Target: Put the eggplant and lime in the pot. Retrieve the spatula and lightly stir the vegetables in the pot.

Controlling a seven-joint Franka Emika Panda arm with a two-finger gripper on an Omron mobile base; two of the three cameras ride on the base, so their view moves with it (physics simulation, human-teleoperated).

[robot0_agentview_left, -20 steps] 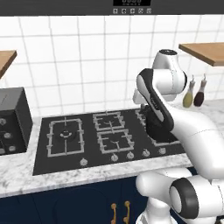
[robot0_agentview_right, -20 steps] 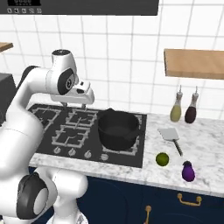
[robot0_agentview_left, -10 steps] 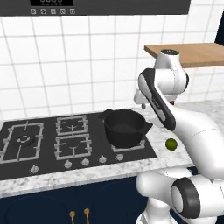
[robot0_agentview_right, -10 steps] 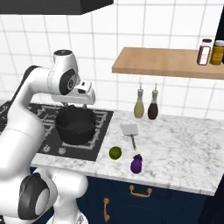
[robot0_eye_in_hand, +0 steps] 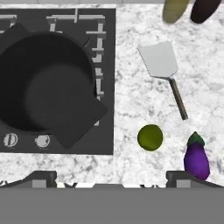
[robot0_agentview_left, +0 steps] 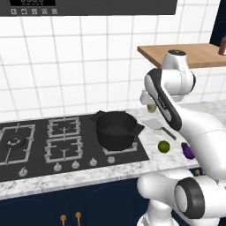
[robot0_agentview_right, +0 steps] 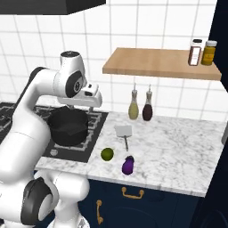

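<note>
The black pot (robot0_eye_in_hand: 43, 83) stands on the cooktop's front right burner, with nothing inside it. Right of the cooktop, on the marble counter, lie the yellow-green lime (robot0_eye_in_hand: 150, 137) and the purple eggplant (robot0_eye_in_hand: 196, 158) near the front edge. The spatula (robot0_eye_in_hand: 158, 60) lies behind them, its grey blade pointing toward the wall. My gripper (robot0_eye_in_hand: 112, 178) hangs open and holds nothing, high above the cooktop's right edge between pot and lime. From the right base view the pot (robot0_agentview_right: 67, 127), lime (robot0_agentview_right: 107, 154), eggplant (robot0_agentview_right: 128, 165) and spatula (robot0_agentview_right: 123, 130) are seen below the hand (robot0_agentview_right: 90, 95).
Two bottles, one yellowish (robot0_agentview_right: 133, 109) and one dark (robot0_agentview_right: 147, 109), stand against the tiled wall behind the spatula. A wooden shelf (robot0_agentview_right: 160, 64) with two jars hangs above the counter. The black cooktop (robot0_agentview_left: 53, 145) stretches left of the pot.
The base has driven to the right, so the whole scene has slid left in both base views. The pot, lime, eggplant and spatula lie where they were. The gripper stays open.
</note>
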